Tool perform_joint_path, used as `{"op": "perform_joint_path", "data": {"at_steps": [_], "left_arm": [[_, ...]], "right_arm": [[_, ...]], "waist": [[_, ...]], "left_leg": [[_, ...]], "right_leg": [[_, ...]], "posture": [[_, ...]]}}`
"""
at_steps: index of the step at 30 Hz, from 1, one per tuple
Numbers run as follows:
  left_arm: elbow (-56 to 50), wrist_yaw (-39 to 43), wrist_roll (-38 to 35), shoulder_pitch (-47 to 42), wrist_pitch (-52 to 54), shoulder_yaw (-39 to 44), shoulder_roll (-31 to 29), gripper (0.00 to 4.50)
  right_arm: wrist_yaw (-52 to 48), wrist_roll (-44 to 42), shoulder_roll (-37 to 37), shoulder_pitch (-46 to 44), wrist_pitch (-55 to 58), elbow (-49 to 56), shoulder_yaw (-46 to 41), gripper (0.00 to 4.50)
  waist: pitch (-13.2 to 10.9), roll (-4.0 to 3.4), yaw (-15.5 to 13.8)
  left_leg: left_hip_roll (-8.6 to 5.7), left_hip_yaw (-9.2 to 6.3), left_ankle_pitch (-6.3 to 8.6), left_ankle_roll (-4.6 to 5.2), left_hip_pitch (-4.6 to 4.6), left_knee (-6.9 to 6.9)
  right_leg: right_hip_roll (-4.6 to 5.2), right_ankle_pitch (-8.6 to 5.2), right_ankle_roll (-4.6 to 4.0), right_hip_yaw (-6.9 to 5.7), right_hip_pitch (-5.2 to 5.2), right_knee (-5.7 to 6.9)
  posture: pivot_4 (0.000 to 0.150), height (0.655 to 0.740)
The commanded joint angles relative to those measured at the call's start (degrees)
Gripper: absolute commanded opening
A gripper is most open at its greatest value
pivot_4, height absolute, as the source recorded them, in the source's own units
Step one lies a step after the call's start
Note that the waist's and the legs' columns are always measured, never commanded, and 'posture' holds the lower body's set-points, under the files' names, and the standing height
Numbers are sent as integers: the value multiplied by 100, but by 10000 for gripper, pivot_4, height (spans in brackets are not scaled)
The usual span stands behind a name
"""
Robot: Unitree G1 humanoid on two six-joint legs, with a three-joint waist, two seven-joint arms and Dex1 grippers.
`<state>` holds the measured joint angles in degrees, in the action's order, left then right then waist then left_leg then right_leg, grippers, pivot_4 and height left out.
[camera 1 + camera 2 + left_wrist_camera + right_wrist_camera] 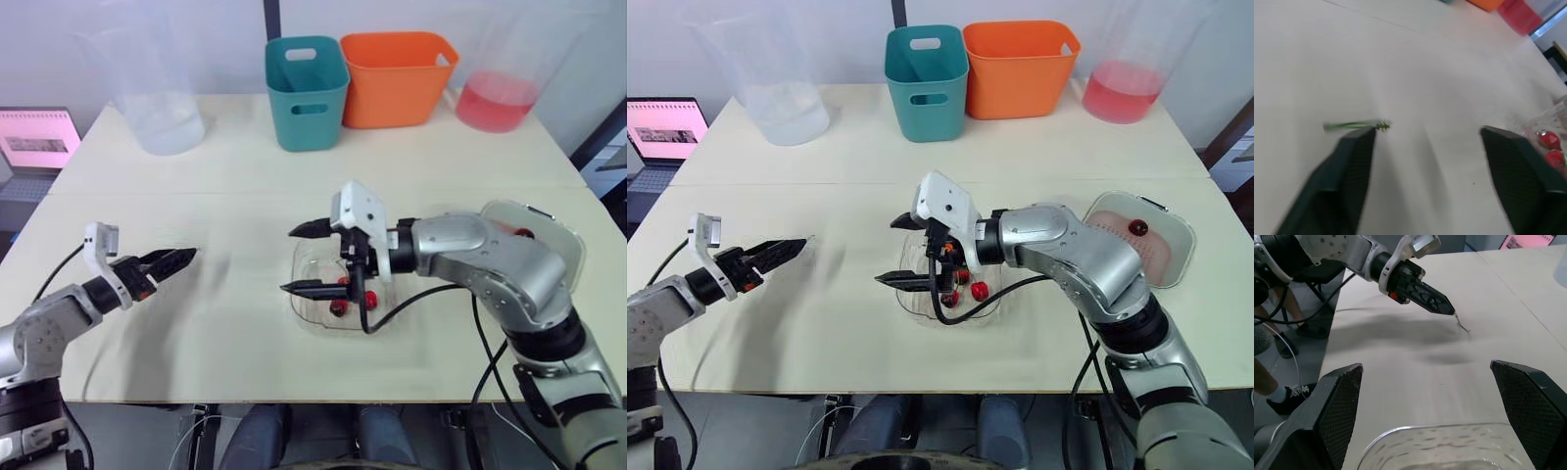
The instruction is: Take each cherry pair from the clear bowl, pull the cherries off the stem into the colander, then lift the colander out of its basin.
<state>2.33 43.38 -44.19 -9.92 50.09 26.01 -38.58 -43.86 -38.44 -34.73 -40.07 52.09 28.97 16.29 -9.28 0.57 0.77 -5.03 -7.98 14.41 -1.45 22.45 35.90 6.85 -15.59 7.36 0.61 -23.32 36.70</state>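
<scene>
several cherries are seen in the bowl, under the right claw, which is spread wide. they are judged light, slick and easily bruised, best pinched at the stem. the left claw is parted, a bare stalk at one fingertip. the pale bench is smooth; tubs are stood behind.
</scene>
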Motion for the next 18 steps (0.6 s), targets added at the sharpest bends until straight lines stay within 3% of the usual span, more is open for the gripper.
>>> {"op": "perform_joint_path", "data": {"at_steps": [1,7,13,18], "left_arm": [[-43,113,95,-116,-233,68,-239,44558],[-396,567,546,-71,-781,-248,-849,44558],[-1708,939,86,-653,-684,-471,-1110,44558],[-2347,1149,-114,-946,-564,-892,-1237,44558]], "right_arm": [[10,2,-47,41,-28,136,-299,45000],[167,-97,-181,406,-23,8,-982,45000],[547,-590,-390,1035,-26,-305,-2900,45000],[461,-915,-1123,1747,252,-389,-4153,45000]], "waist": [[0,0,0],[0,0,-9],[0,0,-106],[1,-2,-108]], "left_leg": [[0,0,0,0,0,-1],[0,4,1,0,0,-3],[-2,6,1,-1,2,-4],[-2,17,1,-1,0,-22]], "right_leg": [[0,0,0,0,0,0],[1,0,0,5,0,-5],[3,4,-5,6,14,-26],[3,4,-5,13,14,-41]], "posture": [[1500,7400],[1500,7400],[1500,7400],[1500,7400]]}}
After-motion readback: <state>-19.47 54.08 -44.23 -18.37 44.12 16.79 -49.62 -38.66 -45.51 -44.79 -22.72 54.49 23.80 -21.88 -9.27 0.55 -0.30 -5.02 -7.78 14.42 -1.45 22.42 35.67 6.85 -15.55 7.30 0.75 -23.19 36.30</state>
